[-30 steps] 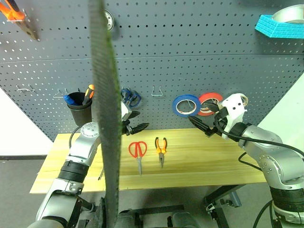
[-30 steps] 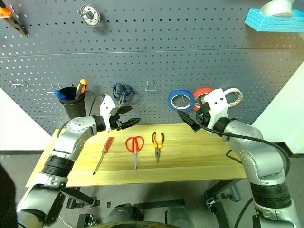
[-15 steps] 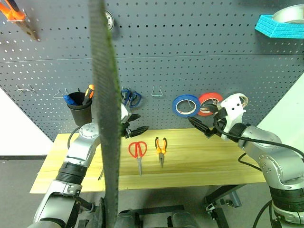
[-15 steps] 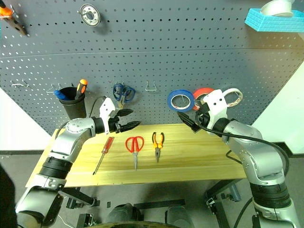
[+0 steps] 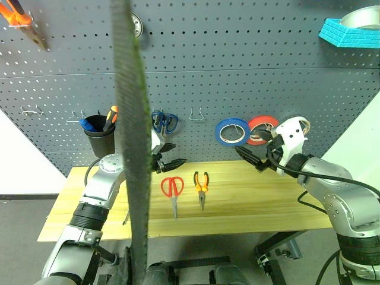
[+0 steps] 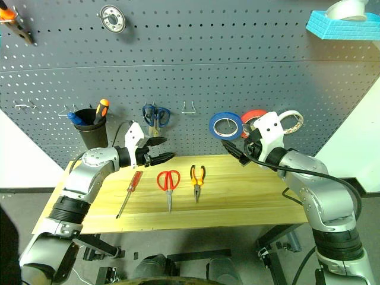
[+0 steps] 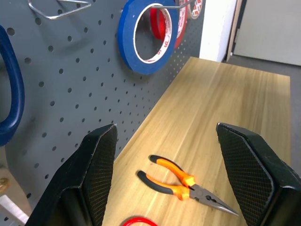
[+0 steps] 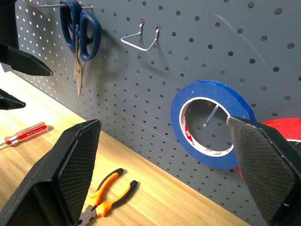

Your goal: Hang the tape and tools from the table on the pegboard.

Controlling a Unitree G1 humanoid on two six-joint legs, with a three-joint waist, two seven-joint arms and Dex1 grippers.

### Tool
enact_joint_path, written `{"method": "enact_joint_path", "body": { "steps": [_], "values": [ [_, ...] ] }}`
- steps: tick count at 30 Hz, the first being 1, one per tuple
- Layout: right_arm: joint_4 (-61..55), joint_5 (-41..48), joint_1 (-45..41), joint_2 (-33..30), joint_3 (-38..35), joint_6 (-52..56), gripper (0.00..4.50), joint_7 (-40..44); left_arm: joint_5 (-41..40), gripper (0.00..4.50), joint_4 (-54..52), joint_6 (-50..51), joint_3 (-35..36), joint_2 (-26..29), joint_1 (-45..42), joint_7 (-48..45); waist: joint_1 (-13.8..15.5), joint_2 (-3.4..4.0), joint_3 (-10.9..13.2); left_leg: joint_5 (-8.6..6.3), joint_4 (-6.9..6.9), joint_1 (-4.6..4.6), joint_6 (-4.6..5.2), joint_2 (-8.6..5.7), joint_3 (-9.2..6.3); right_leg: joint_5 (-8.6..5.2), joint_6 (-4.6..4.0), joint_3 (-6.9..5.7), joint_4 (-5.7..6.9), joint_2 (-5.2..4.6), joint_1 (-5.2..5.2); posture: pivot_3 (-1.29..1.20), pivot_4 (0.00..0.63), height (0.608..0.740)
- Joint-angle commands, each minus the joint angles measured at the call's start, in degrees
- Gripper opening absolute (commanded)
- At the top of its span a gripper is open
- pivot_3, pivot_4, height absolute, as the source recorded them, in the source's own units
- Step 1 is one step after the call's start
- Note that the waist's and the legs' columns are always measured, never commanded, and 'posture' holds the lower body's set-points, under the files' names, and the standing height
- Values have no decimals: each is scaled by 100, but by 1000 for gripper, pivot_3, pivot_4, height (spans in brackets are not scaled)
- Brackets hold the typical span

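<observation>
With the tape hung, we hover both end effectors, left and right, wide and empty; next we judge the left must drop onto the screwdriver.

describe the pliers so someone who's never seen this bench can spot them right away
On the yellowish wood table below the pegboard, three tools lie in a row. The pliers are rightmost, beside the red-handled scissors. They alone have orange-and-black handles and a pointed nose.

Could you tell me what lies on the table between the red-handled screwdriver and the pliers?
The red-handled scissors lie between screwdriver and pliers, in the right eye view.
</observation>
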Motion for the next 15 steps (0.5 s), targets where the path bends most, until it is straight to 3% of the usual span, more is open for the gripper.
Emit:
{"method": "enact_joint_path", "body": {
  "steps": [1,15],
  "values": [
    [-165,-28,-133,32,-45,-38,4477,30,-33,3509,-236,-31,111,23,-1,14,0,0,0,0,0,0,0,0,0,0,0,0,0,0,0,-140,0,680],
    [-104,-97,-95,50,54,-17,4477,69,-46,3509,-318,14,125,26,95,44,1,0,0,0,0,0,0,0,0,0,0,0,0,0,0,-141,0,680]
  ]
}}
